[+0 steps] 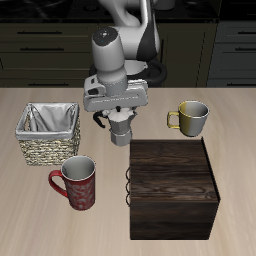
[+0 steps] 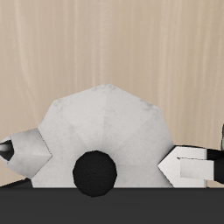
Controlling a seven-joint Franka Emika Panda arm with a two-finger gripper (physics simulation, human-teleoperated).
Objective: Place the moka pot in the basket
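The moka pot (image 1: 122, 128), silver-grey and faceted with a black handle, stands upright near the table's middle, just behind the dark wooden box. My gripper (image 1: 119, 112) is straight above it, with one finger on each side of its upper part, pressed against its sides. In the wrist view the pot's lid (image 2: 105, 127) with its black knob fills the space between my fingertips (image 2: 188, 166). The wicker basket (image 1: 47, 135) with white lining stands apart from the pot, toward the table's side edge, and holds nothing. Whether the pot is off the table cannot be told.
A dark wooden box (image 1: 172, 186) stands close in front of the pot. A red patterned mug (image 1: 78, 185) stands in front of the basket. A yellowish mug (image 1: 190, 118) stands beside the pot on the side away from the basket.
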